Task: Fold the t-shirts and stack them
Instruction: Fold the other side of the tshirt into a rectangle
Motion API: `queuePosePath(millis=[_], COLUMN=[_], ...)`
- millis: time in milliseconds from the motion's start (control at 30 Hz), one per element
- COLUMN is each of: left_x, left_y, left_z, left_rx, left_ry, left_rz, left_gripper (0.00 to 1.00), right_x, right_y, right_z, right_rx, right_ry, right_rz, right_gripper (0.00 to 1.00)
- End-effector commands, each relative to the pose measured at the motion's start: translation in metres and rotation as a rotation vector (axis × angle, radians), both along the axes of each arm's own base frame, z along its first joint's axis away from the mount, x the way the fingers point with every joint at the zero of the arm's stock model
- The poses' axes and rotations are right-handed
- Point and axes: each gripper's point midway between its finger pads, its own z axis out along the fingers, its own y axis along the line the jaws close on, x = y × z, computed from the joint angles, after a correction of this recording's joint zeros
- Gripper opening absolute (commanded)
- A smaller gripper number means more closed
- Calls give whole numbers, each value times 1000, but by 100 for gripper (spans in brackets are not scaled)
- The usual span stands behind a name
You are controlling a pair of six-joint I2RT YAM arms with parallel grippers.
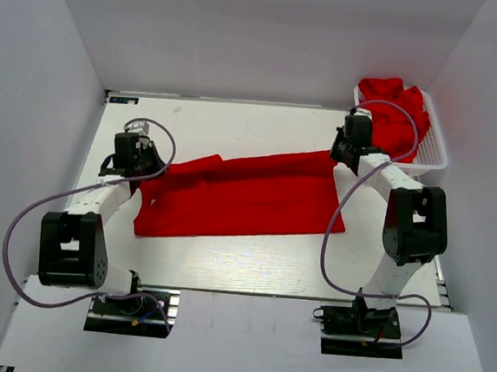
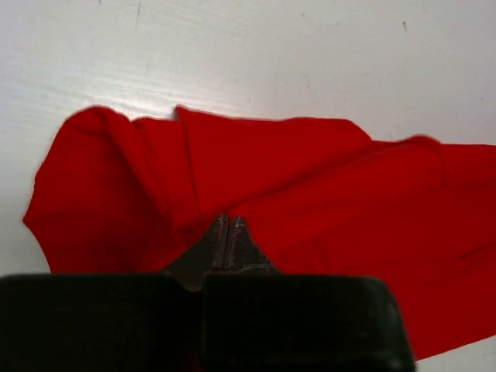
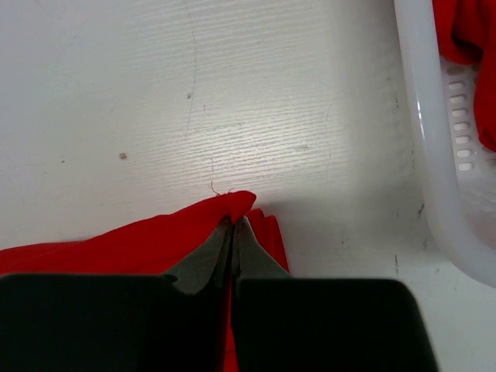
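- A red shirt [image 1: 239, 194] lies spread on the table [image 1: 224, 262], its long axis running left to right across the robot, with the right end a little farther from the bases than the left
- The left gripper [image 1: 140, 161] is at the shirt's left end, on the far side of it; the left wrist view shows its fingertips [image 2: 218, 242] pressed together with cloth bunched round them, so it appears to pinch a fold of fabric
- The right gripper [image 1: 349, 150] is at the shirt's far right corner; the right wrist view shows its fingertips [image 3: 223, 242] closed on that corner, with a small tip of cloth poking out just past them
- A heap [image 1: 396, 108] of more red cloth fills the basket [image 1: 434, 152], just right of the right gripper and apart from the spread shirt
- Each arm is nearest its own end, and both holds are on the far edge, so most of the cloth lies between the fingers and the bases
- The next move likely depends on this: the far edge must travel toward the near edge, both ends together, or the fold will skew
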Motion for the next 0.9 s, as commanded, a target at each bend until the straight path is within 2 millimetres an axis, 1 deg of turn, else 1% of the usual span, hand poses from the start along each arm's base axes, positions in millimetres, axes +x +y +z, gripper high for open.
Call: queuePosePath(millis=[0,33,67,100,133,167,200,233,267,333,367,400,433,467,533,567,600,633,667,700,733,767,800,833,867], left_x=[-19,-19,-27,-33,-38,-45,-48,-56,-58,-65,-63,-66,-66,-71,-74,-79,-83,-87,-94,-98,-101,-106,-105,-107,-102], left_y=[1,1,1,0,0,0,1,1,0,0,0,0,-2,-4,-6,-7,-7,-7,-6,-4,-2,1,4,5,5], left_z=[-1,4,-5,-7,-6,-13,-15,-22,-22,-32,-31,-34,-34,-39,-42,-46,-49,-52,-57,-56,-57,-57,-46,-44,-34], left_rx=[-11,-11,-11,-21,-21,-29,-23,-23,-31,-32,-32,-32,-37,-47,-53,-61,-62,-69,-63,-57,-51,-47,-34,-26,-45], left_ry=[-6,-20,-2,13,8,25,26,43,42,66,57,66,67,87,105,134,155,178,213,219,234,247,233,231,204], left_rz=[39,39,39,46,46,52,59,60,66,66,66,66,59,48,41,48,49,56,64,71,91,110,124,145,161], left_gripper=[0,0,0,0,0,0,0,0,0,0,0,0,0,0,0,0,0,5,17,54,68,78,87,94,100], right_x=[1,-1,-2,-6,-7,-9,-11,-13,-14,-19,-25,-27,-31,-36,-40,-46,-49,-51,-62,-65,-72,-74,-78,-80,-81], right_y=[-11,-9,-12,-11,-10,-12,-12,-8,-7,-6,-7,-5,-8,-5,-11,-13,-15,-18,-23,-24,-32,-35,-35,-34,-33], right_z=[17,14,15,12,10,12,12,9,10,3,-6,-8,-15,-21,-23,-31,-34,-32,-42,-43,-40,-38,-34,-26,-20], right_rx=[18,24,27,34,37,40,39,53,57,65,64,65,62,69,56,49,48,47,28,24,10,6,2,2,3], right_ry=[-52,-44,-46,-37,-34,-38,-38,-31,-31,-13,5,10,27,44,53,74,82,83,117,124,125,124,120,109,99], right_rz=[-27,-17,-25,-14,-9,-5,-2,19,24,31,29,34,28,47,20,14,2,-12,-33,-41,-79,-88,-89,-85,-77], right_gripper=[0,0,0,0,0,0,0,0,0,0,0,0,0,0,7,10,14,21,43,62,76,90,90,90,90])
